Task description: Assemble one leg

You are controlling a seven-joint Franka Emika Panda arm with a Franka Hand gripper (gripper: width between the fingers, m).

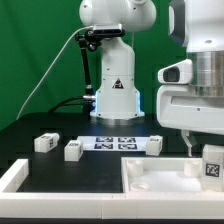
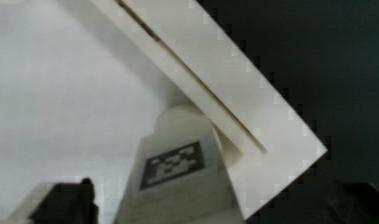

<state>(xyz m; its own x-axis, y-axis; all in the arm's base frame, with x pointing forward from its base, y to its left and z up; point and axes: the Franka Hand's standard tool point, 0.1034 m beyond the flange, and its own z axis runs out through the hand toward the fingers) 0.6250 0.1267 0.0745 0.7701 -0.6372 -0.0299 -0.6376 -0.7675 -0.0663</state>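
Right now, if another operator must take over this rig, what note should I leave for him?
Gripper: open, holding nothing, poised over the white panel on the exterior view's right.
One leg stands at the panel's corner nearest that right edge; the wrist view shows it upright against the panel edge. Whether it is fully seated cannot be told.
Three more legs lie loose on the black table, and beside the marker board.
Done: leg placed and released.
Left: check that the leg is seated and tight.
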